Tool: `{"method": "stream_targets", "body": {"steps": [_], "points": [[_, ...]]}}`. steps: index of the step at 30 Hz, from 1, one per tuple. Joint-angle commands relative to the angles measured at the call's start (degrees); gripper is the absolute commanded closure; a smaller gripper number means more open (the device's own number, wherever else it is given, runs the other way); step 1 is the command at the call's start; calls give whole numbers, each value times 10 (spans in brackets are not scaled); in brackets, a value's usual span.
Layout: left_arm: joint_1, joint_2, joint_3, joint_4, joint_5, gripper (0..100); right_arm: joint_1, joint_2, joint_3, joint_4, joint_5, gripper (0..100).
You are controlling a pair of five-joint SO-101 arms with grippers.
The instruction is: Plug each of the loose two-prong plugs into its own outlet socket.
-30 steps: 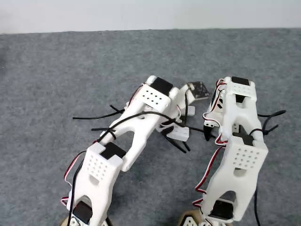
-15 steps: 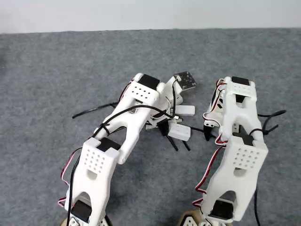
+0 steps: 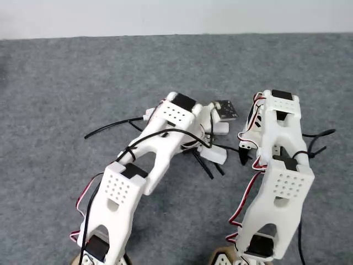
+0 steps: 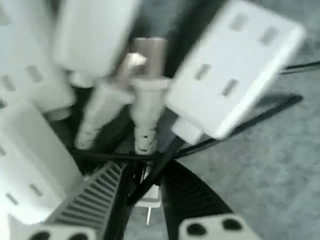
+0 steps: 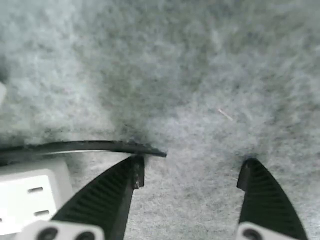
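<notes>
Lightly built and stiff in its moulded body, the white two-prong plug [image 4: 145,107] lies among white outlet blocks [image 4: 235,65] on the grey tabletop [image 4: 280,190]. I'd take hold of it by the body, not by the limp black cord [image 4: 235,131]. The left gripper [image 4: 145,172] hangs just over it, fingers [image 4: 95,210] narrow and pinching that cord. The right gripper [image 5: 194,165] hovers beside an outlet block, fingers spread wide and empty.

Sockets [image 3: 215,154], cords [image 3: 110,128] crowd centre; outer carpet [image 3: 55,83] open
</notes>
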Motion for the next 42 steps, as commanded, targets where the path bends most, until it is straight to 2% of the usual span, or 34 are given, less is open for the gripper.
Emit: {"method": "stream_targets", "body": {"steps": [1,6,11,22,28,31,34,37,42], "points": [[-1,-67,-15,42,-4,987,22,2,-25,-32,-4,703],[-25,-160,-58,113,-4,987,23,2,-25,-38,-4,703],[-33,-261,-59,116,0,987,24,2,-25,-39,-4,703],[-44,-445,126,116,9,987,24,2,-25,-39,-4,703],[-127,-562,178,118,2,988,24,2,-25,-39,-4,703],[-195,-614,221,118,-45,988,24,2,-25,-39,-4,703],[-228,-648,289,117,-83,988,23,2,-25,-39,-4,703],[-204,-663,335,114,-91,987,23,2,-25,-39,-4,703],[-86,-663,373,96,-91,985,24,2,-25,-38,-4,703]]}}
